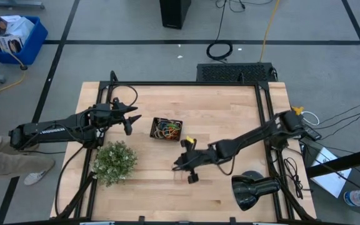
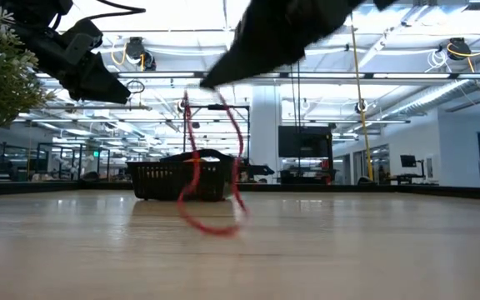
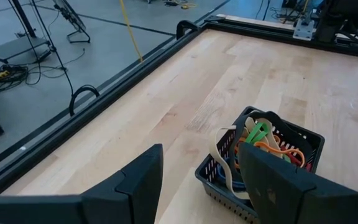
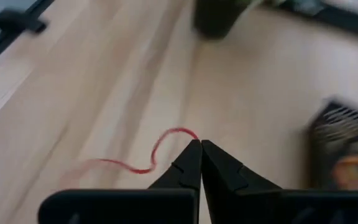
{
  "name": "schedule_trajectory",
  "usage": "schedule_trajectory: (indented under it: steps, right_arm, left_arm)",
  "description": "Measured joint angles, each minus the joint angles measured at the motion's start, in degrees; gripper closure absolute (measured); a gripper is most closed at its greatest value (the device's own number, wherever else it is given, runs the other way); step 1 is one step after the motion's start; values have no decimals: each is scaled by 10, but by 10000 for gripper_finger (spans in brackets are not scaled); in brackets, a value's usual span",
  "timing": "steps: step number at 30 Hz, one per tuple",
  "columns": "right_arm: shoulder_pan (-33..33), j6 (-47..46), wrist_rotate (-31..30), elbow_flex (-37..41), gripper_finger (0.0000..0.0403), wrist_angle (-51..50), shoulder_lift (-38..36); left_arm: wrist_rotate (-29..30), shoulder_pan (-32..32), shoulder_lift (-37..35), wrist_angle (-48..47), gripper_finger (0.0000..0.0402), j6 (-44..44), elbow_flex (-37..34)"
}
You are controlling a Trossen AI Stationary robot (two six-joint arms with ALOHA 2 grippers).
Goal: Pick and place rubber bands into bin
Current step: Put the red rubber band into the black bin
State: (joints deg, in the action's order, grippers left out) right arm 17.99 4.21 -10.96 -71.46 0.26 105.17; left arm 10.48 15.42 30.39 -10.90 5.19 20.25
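- Right gripper (image 4: 201, 144), mid-table toward the front edge, pinches a red rubber band (image 2: 215, 167) hanging to the wood.
- Left gripper (image 1: 129, 120) hovers spread wide beside the bin (image 1: 167, 129).

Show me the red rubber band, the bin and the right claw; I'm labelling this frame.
red rubber band (image 2: 192, 158), low view, left strand of the hanging loop.
bin (image 1: 156, 121), high view, corner of its mesh rim.
right claw (image 4: 200, 145), right wrist view, tips pinched on the band.

Table (image 1: 230, 119) — bin (image 1: 167, 129) of rubber bands (image 1: 167, 130) near centre; plant (image 1: 114, 161) at 8 o'clock; left gripper (image 1: 132, 121) at 9, right gripper (image 1: 181, 162) at 6.
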Motion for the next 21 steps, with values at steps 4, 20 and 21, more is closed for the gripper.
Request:
schedule_trajectory:
  steps: [4, 20, 21]
  right_arm:
    - [-12, 35, -28, 0, 403, -5, -44]
    - [-100, 121, -28, -2, 403, -11, -160]
    - [-107, 127, -27, -5, 403, -13, -160]
  left_arm:
    - [0, 0, 0, 0, 185, 0, 0]
    - [1, 0, 0, 0, 185, -9, 0]
    - [1, 0, 0, 0, 185, -10, 0]
